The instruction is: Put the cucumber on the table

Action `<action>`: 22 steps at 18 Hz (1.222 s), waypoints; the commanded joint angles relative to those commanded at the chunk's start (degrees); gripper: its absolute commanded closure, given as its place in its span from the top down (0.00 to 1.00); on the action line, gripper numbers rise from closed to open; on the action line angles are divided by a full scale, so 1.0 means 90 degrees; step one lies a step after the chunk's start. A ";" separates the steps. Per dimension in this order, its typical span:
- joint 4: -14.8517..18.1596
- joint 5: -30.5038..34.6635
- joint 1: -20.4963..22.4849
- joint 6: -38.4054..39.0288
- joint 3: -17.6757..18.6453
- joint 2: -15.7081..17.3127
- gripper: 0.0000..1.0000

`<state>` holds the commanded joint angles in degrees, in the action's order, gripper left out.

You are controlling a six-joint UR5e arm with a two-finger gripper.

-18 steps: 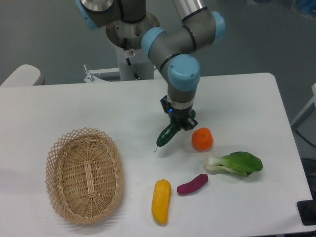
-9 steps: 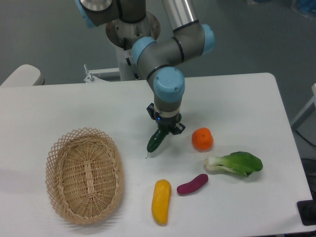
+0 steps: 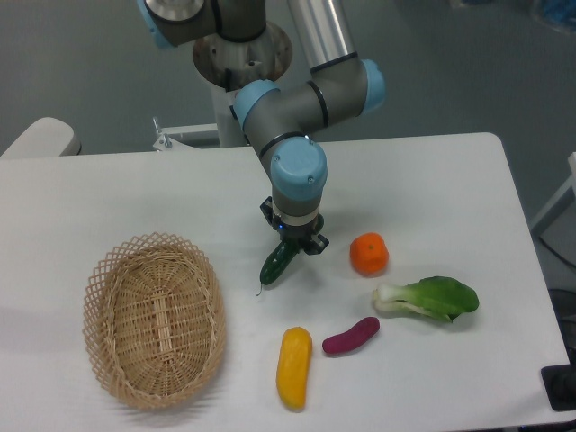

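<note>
The gripper (image 3: 295, 241) pinches the cucumber (image 3: 276, 262) near the middle of its length, fingers pressed against the dark green skin; the fruit hangs tilted, thin stem tip pointing down and to the left toward the table (image 3: 432, 180), near the middle of the surface and about midway between the far and near edges. Whether the tip already touches the surface cannot be told. Judged by its look, the cucumber is light, stiff and glossy, so likely slippery; it should not bend under its own weight, but held near its middle it may swing or rotate in the grip. The present hold near the middle seems adequate for a short lowering. The basket (image 3: 155, 319) sits toward the near left corner, well apart from the cucumber, and nothing is visible in it. Loose on the surface, right of the gripper, lies an orange (image 3: 369, 254); a bok choy (image 3: 430, 299) lies toward the right edge; a purple piece (image 3: 351, 336) and a yellow vegetable (image 3: 294, 367) lie toward the near edge. None of these touches the cucumber.
</note>
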<state>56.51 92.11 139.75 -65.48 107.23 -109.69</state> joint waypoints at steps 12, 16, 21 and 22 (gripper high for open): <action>0.0107 -0.0039 0.0019 0.0440 -0.2020 -0.0039 1.00; 0.0127 -0.0078 0.0224 0.0100 -0.2743 -0.0292 1.00; 0.0146 -0.0020 0.0644 -0.1111 -0.3125 -0.0410 1.00; 0.0195 -0.0020 0.0751 -0.1355 -0.3164 -0.0410 1.00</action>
<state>58.27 91.93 146.50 -77.67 78.75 -113.38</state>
